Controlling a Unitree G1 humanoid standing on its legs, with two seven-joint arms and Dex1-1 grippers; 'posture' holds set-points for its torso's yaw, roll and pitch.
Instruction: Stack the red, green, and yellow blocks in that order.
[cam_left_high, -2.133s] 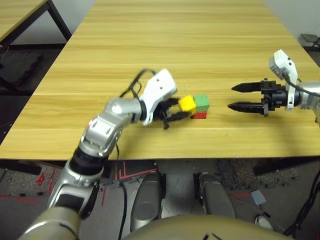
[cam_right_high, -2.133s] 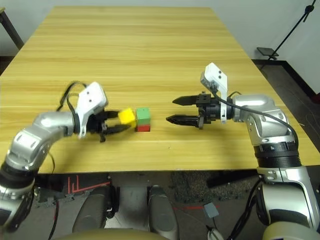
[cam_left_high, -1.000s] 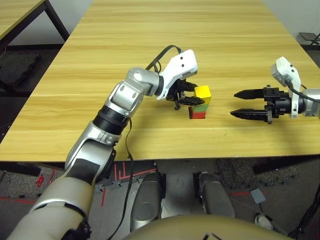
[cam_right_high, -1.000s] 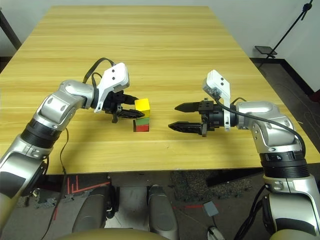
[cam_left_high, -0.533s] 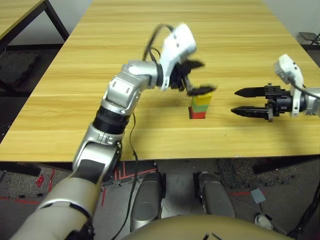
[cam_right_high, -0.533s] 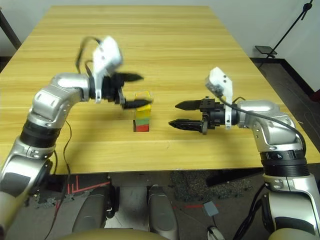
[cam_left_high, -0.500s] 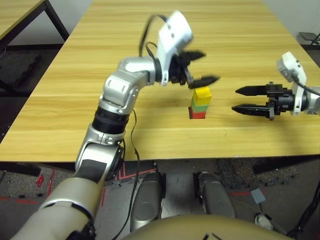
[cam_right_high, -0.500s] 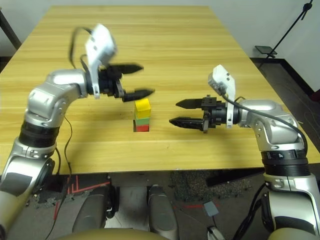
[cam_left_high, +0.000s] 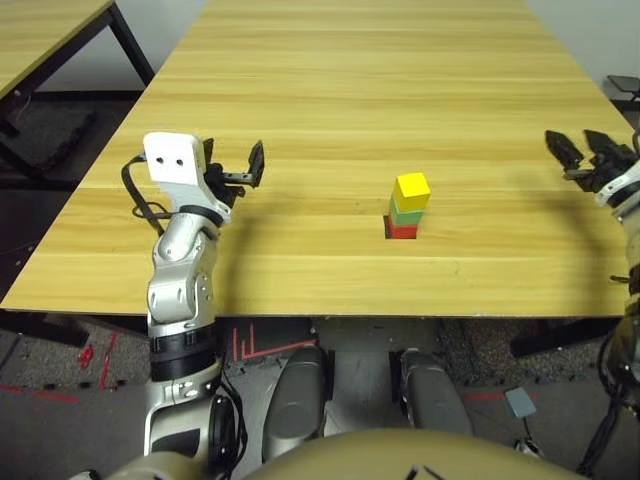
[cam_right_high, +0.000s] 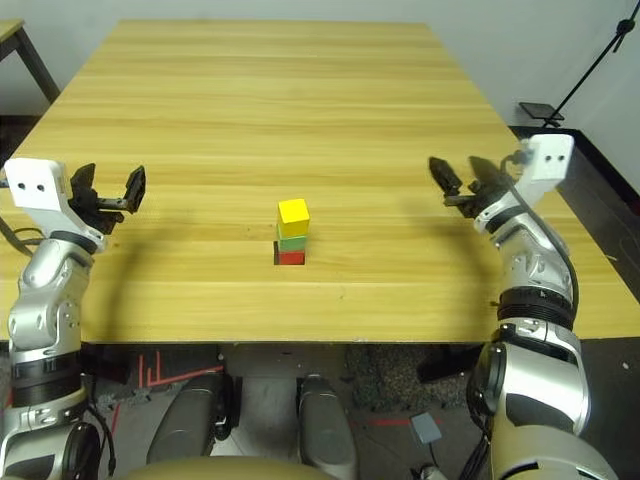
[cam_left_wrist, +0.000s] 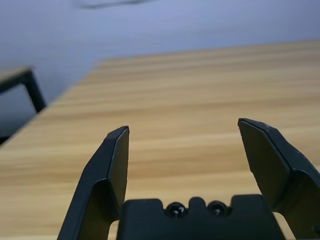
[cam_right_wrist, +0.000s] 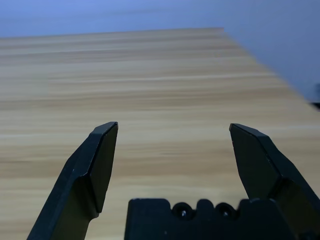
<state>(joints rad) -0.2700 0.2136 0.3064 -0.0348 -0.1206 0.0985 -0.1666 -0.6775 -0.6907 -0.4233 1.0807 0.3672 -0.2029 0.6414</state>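
A three-block stack stands in the middle of the table: the red block (cam_left_high: 402, 231) at the bottom, the green block (cam_left_high: 406, 211) on it, and the yellow block (cam_left_high: 412, 187) on top, turned slightly. My left gripper (cam_right_high: 108, 186) hovers open and empty near the table's left edge, far from the stack. My right gripper (cam_right_high: 460, 177) is likewise open and empty at the right side. In the wrist views, the left gripper (cam_left_wrist: 182, 131) and the right gripper (cam_right_wrist: 172, 131) each have spread fingers over bare wood.
The wooden table (cam_left_high: 360, 90) stretches wide behind and around the stack. A dark flat patch (cam_left_high: 387, 229) peeks out at the stack's base. A second table (cam_left_high: 40, 40) stands at the far left, and a black stand (cam_right_high: 560, 100) on the floor to the right.
My left gripper let go of the yellow block on top of the green one and drew back to the left edge. My right gripper pulled away to the right. The camera shifted slightly.
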